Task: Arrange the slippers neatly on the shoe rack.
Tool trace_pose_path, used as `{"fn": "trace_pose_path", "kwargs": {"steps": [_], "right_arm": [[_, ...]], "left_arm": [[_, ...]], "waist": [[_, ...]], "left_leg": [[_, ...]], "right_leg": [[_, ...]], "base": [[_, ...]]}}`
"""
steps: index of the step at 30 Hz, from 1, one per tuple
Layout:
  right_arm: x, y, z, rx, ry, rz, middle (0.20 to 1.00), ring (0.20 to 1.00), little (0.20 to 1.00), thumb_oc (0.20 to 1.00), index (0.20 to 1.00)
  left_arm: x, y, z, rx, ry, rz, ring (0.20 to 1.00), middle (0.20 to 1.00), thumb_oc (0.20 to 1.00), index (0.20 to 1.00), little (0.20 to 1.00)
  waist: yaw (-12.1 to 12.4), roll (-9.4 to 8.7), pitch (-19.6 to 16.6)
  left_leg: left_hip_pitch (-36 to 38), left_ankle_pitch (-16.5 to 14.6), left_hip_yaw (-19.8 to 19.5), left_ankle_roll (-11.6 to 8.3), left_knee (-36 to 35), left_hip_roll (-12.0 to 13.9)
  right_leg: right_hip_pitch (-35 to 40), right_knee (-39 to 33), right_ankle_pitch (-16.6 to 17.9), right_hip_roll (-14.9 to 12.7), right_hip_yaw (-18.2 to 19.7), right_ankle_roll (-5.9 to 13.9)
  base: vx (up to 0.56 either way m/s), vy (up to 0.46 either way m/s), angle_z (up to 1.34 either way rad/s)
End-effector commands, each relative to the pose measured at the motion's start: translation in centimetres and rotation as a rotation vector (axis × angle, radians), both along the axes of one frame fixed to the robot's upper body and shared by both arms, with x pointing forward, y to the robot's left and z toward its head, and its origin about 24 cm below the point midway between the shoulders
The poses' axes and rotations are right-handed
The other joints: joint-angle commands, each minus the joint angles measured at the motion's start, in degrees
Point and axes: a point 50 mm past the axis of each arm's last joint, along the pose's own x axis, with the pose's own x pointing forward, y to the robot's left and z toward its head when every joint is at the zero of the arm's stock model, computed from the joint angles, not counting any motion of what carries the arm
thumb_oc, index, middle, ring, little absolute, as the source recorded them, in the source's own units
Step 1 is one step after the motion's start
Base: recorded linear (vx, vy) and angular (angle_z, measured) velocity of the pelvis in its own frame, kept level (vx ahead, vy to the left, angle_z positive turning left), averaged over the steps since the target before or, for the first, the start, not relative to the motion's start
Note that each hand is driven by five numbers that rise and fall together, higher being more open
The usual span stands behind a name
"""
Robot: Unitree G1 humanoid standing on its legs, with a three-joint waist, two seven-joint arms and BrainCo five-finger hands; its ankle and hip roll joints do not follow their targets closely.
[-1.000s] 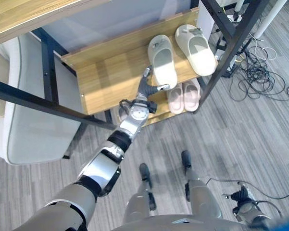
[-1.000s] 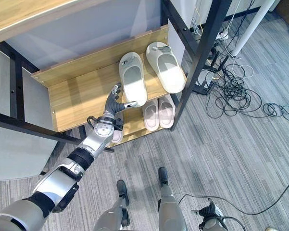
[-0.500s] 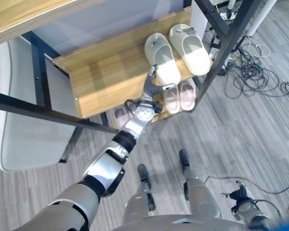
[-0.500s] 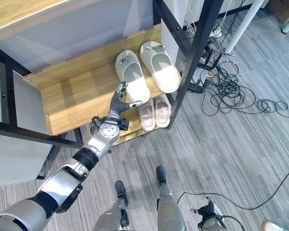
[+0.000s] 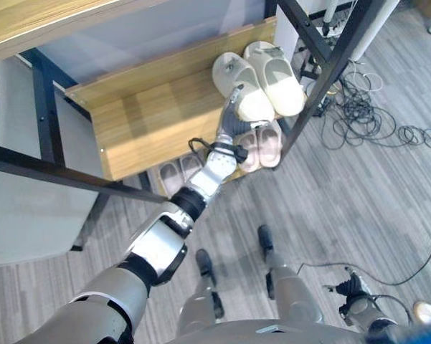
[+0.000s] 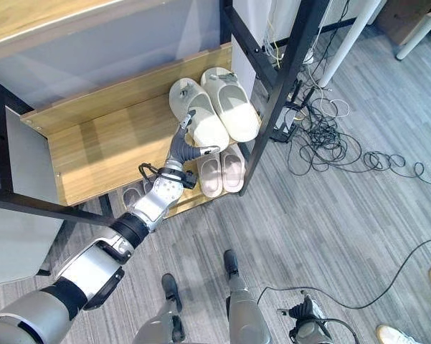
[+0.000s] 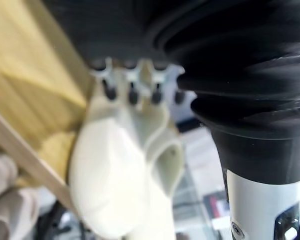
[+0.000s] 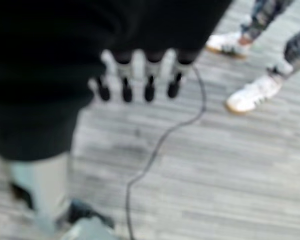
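1. The grey slippers on the lower shelf are half hidden under the wooden shelf board — just their heel ends show. The left forearm crosses the front edge of the lower shelf, and black frame posts cut across the rack's right side.
2. No writing can be made out on any slipper.
3. The left hand reaches up to the shelf with straight fingers laid against the near cream slipper, thumb out toward the pink slippers; it grips nothing.
4. The two cream slippers — smooth, rounded, rubbery-looking — lie side by side and touching at the shelf's right end; the other cream slipper lies beside the post.
5. The right hand hangs low over grey plank-patterned flooring, fingers straight and empty. A person's white shoes stand nearby.
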Motion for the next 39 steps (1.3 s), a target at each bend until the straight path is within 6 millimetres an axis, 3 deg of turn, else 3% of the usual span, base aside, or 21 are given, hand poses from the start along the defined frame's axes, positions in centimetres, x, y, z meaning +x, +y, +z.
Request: {"fn": "trace_pose_path", "kwargs": {"steps": [1,5,11,14,15,18,19,20,21,25,26,31,33,34,35,37,38,39], "right_arm": [[-0.1,-1.7,0.6,-0.054,-0.006,0.004,1.000,1.000,1.000,1.000,1.000],[-0.2,-1.7,0.6,-0.052,-0.004,0.005,1.000,1.000,1.000,1.000,1.000],[-0.7,-1.7,0.4,-0.038,0.001,-0.022,1.000,1.000,1.000,1.000,1.000],[-0.9,-1.6,0.3,-0.015,-0.007,-0.056,1.000,1.000,1.000,1.000,1.000],[-0.8,-1.4,0.3,0.003,-0.012,-0.082,1.000,1.000,1.000,1.000,1.000],[-1.3,-1.2,0.0,0.027,-0.010,-0.115,1.000,1.000,1.000,1.000,1.000],[-1.6,-1.0,-0.2,0.042,-0.007,-0.136,1.000,1.000,1.000,1.000,1.000],[-1.7,-1.0,-0.2,0.042,-0.005,-0.135,1.000,1.000,1.000,1.000,1.000],[-2.3,-1.4,-0.2,0.049,0.008,-0.161,1.000,1.000,1.000,1.000,1.000],[-2.6,-1.6,-0.3,0.044,0.029,-0.161,1.000,1.000,1.000,1.000,1.000],[-2.9,-1.8,-0.3,0.037,0.041,-0.165,1.000,1.000,1.000,1.000,1.000],[-3.6,-2.2,-0.4,0.026,0.062,-0.167,1.000,1.000,1.000,1.000,1.000],[-3.8,-2.3,-0.4,0.024,0.077,-0.159,1.000,1.000,1.000,1.000,1.000],[-3.9,-2.3,-0.4,0.024,0.078,-0.160,1.000,1.000,1.000,1.000,1.000],[-3.9,-2.2,-0.5,0.028,0.079,-0.161,1.000,1.000,1.000,1.000,1.000],[-3.8,-2.0,-0.5,0.044,0.078,-0.172,1.000,1.000,1.000,1.000,1.000],[-3.7,-2.0,-0.5,0.075,0.070,-0.200,1.000,1.000,1.000,1.000,1.000],[-3.7,-2.0,-0.5,0.074,0.069,-0.200,1.000,1.000,1.000,1.000,1.000]], "left_arm": [[0.8,-1.0,3.9,-0.001,-0.124,-0.030,1.000,1.000,1.000,1.000,1.000],[0.9,-0.8,3.8,0.012,-0.118,-0.019,1.000,1.000,1.000,1.000,1.000],[0.6,1.1,4.7,-0.041,-0.179,0.005,1.000,1.000,1.000,1.000,1.000],[-0.9,2.4,5.1,-0.092,-0.252,-0.024,1.000,1.000,1.000,1.000,1.000],[-2.2,3.4,5.2,-0.115,-0.294,-0.064,1.000,1.000,1.000,1.000,1.000],[-4.0,4.9,4.4,-0.167,-0.298,-0.112,1.000,1.000,1.000,1.000,1.000],[-5.6,5.9,3.3,-0.183,-0.283,-0.153,1.000,1.000,1.000,1.000,1.000],[-5.6,6.0,3.2,-0.183,-0.281,-0.153,1.000,1.000,1.000,1.000,1.000],[-7.7,8.1,1.2,-0.062,-0.240,-0.184,1.000,1.000,1.000,1.000,1.000],[-9.3,9.7,-0.8,0.017,-0.147,-0.223,1.000,1.000,1.000,1.000,1.000],[-10.3,10.1,-2.2,-0.001,-0.068,-0.269,1.000,1.000,1.000,1.000,1.000],[-12.4,10.4,-3.8,0.027,0.052,-0.378,1.000,1.000,1.000,1.000,1.000],[-13.7,10.9,-7.0,0.051,0.242,-0.447,1.000,1.000,1.000,1.000,1.000],[-13.7,10.9,-7.0,0.051,0.243,-0.449,1.000,1.000,1.000,1.000,1.000],[-14.3,11.2,-8.4,0.054,0.319,-0.458,1.000,1.000,1.000,1.000,1.000],[-16.1,12.2,-13.1,0.047,0.533,-0.422,1.000,1.000,1.000,1.000,1.000],[-20.0,14.0,-19.8,0.155,0.805,-0.294,1.000,1.000,1.000,1.000,1.000],[-20.0,14.0,-19.9,0.155,0.803,-0.294,1.000,1.000,1.000,1.000,1.000]], "waist": [[1.34,3.04,1.70],[1.32,3.09,1.56],[1.86,3.34,1.30],[2.61,3.59,1.51],[3.40,3.69,1.60],[4.29,3.80,1.56],[5.17,3.96,1.73],[5.12,3.92,1.66],[6.41,4.06,1.88],[7.35,3.96,1.29],[7.87,3.91,0.89],[8.23,3.80,-0.08],[8.33,3.67,-0.96],[8.34,3.67,-0.96],[8.40,3.67,-1.20],[8.48,3.47,-1.40],[8.78,3.14,-1.37],[8.77,3.19,-1.42]], "left_leg": [[-3.14,0.25,-1.17,-1.14,0.72,0.95],[-3.15,0.23,-1.22,-1.13,0.72,0.96],[-2.48,0.16,-1.49,-1.13,0.72,0.85],[-1.96,0.13,-1.91,-1.10,0.72,0.77],[-1.41,0.00,-2.24,-1.07,0.72,0.63],[-0.93,0.09,-2.33,-1.07,0.72,0.56],[-0.38,-0.01,-2.45,-1.02,0.88,0.59],[-0.35,-0.01,-2.44,-1.02,0.87,0.59],[0.88,-0.45,-3.13,-0.98,1.33,0.65],[1.93,-0.42,-3.65,-0.98,1.47,0.72],[2.70,-0.53,-3.83,-0.96,1.49,0.78],[4.24,-0.81,-4.26,-0.86,1.22,0.84],[5.29,-1.08,-4.63,-0.73,1.09,0.71],[5.34,-1.09,-4.64,-0.73,1.08,0.71],[5.78,-1.28,-4.66,-0.66,1.02,0.56],[6.71,-1.61,-4.93,-0.41,1.01,0.30],[7.91,-2.37,-5.11,0.00,0.97,0.09],[7.76,-2.15,-5.11,0.02,0.89,0.08]], "right_leg": [[-6.82,9.10,-7.37,-1.78,-3.95,2.02],[-6.86,9.17,-7.39,-1.77,-3.95,2.01],[-5.85,9.30,-7.75,-1.82,-4.31,1.98],[-5.03,9.57,-8.15,-2.02,-4.71,1.97],[-4.26,9.81,-8.54,-2.14,-5.05,1.96],[-3.25,9.74,-8.65,-2.22,-5.33,1.88],[-2.36,9.77,-8.97,-2.33,-5.57,1.86],[-2.31,9.73,-8.96,-2.32,-5.57,1.86],[-0.16,10.06,-9.80,-2.54,-6.24,1.88],[1.65,9.93,-10.00,-2.63,-7.20,1.83],[2.92,9.68,-10.19,-2.62,-7.79,1.87],[5.08,8.86,-10.25,-2.53,-8.58,2.18],[6.36,8.52,-10.10,-2.62,-8.81,2.47],[6.43,8.48,-10.10,-2.62,-8.82,2.48],[6.93,8.36,-10.09,-2.63,-8.95,2.61],[8.04,8.18,-10.12,-2.74,-9.08,2.69],[9.46,7.86,-10.38,-2.95,-9.34,2.71],[9.35,7.73,-10.15,-2.95,-9.35,2.68]], "base": [[0.00,0.000,0.00],[0.00,0.000,0.00],[0.00,0.000,0.00],[0.00,-0.004,-0.01],[0.00,-0.012,0.07],[0.00,-0.008,0.10],[0.00,-0.004,0.17],[0.03,-0.014,0.28],[0.02,-0.029,0.23],[0.02,-0.017,0.17],[0.02,-0.012,0.27],[0.00,0.011,0.09],[0.00,0.016,0.12],[0.01,0.015,0.15],[0.02,0.017,0.10],[0.03,0.027,0.00],[0.00,0.000,0.00],[0.02,0.018,-0.03]]}}
